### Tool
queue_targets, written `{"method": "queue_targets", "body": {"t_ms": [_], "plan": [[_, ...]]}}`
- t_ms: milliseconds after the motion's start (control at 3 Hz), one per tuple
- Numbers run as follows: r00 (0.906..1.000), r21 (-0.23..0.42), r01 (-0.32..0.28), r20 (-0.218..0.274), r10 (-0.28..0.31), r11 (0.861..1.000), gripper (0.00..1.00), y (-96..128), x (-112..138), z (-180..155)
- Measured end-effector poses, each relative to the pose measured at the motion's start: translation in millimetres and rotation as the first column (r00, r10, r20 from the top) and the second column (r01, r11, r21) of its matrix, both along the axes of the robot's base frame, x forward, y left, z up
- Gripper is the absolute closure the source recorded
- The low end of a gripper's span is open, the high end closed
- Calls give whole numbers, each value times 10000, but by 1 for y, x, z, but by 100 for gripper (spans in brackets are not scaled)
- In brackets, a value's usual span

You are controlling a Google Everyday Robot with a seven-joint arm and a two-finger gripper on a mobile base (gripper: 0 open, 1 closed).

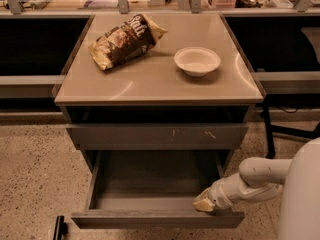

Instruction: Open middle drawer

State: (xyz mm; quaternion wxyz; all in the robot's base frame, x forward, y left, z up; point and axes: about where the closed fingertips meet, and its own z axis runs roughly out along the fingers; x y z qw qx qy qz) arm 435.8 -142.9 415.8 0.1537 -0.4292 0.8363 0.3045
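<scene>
The middle drawer (157, 219) is the plain grey one pulled well out below the grey drawer front with white scratch marks (157, 135). Its empty inside shows. My gripper (202, 204) is at the end of my white arm (255, 181), which reaches in from the right. It rests at the inner side of the open drawer's front panel, near its right end. The narrowest drawer front is hidden below the open drawer.
On the beige cabinet top (150, 84) lie a brown chip bag (125, 40) at the left and a white bowl (197, 60) at the right. Dark bays flank the cabinet. A black chair leg (270, 129) stands at the right, on speckled floor.
</scene>
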Motion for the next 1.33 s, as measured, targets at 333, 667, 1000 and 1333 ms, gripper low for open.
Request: {"method": "queue_targets", "body": {"t_ms": [333,667,1000,1333], "plan": [[10000,0,14,7,-14,10000,100,0,0,2],[9941,-170,830,721,-816,9964,100,-11,-2,18],[9536,-364,2192,2192,-2062,9750,81,-31,-7,58],[9388,-445,2561,2497,-2375,9656,58,-40,-4,62]]}}
